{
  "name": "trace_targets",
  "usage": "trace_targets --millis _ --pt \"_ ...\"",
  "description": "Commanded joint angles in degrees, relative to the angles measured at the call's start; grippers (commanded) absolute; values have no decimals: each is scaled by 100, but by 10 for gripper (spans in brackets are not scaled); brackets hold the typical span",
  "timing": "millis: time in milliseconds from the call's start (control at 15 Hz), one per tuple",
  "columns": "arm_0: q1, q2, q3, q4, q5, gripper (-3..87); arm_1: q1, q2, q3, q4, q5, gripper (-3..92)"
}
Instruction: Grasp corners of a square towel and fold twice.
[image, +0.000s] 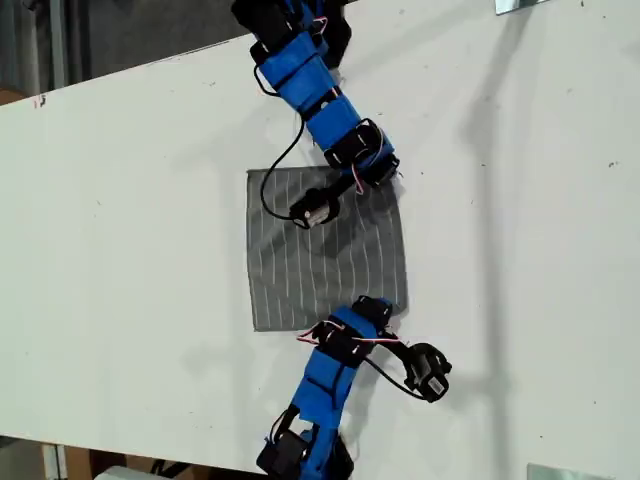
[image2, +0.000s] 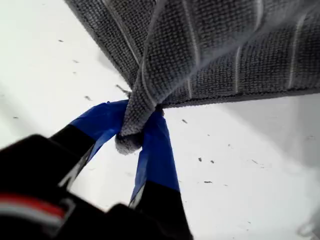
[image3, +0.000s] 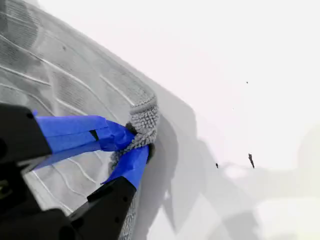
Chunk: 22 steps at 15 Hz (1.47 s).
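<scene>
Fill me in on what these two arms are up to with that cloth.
Both of my arms are working on the grey striped towel, which lies spread flat on the white table. My first pincer is shut on one corner, bunched and lifted a little off the table. My second pincer is shut on another corner. In the exterior view, the arms reach in from top and bottom to the two corners on the towel's right side. No fold has been made yet.

The towel (image2: 225, 55) is soft, matt grey cloth, coarsely woven with a nubbly, looped edge. The table (image: 130, 250) is smooth, matt white, lightly specked. Fingers (image2: 155, 150) wear matt blue tape over black plastic.
</scene>
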Motion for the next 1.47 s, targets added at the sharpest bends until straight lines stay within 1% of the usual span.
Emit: trace_targets --millis 0,133,267,400,467,533,667,933,1067,1267,1400 --pt "79 325 -642 220 466 -2 -26 343 -800 642 0 -1" --pt "18 721 -606 413 686 -2 123 800 -800 809 -79 -1" --pt "-114 1160 -510 729 756 -2 413 1257 -756 923 -334 -1" --pt "-378 1775 -422 1107 905 -2 879 1837 -624 967 -703 -1" --pt "-589 2101 -422 1239 1178 -2 1222 2145 -563 967 -976 -1" --pt "-896 2364 -352 1468 1310 -2 1652 2399 -563 1055 -1230 -1" --pt "-1608 2786 185 1494 1679 -2 2514 2760 -519 1107 -1723 -1" --pt "-3472 2892 352 1564 2531 -2 4245 2839 -536 1046 -2531 -1" --pt "-4210 2812 387 1564 2856 -2 5027 2663 -554 976 -2883 -1" --pt "-5221 2839 264 1696 3182 -2 5897 2347 -888 967 -3217 -1" --pt "-5643 2628 378 1696 3305 -2 6091 1978 -1028 949 -3331 -1"
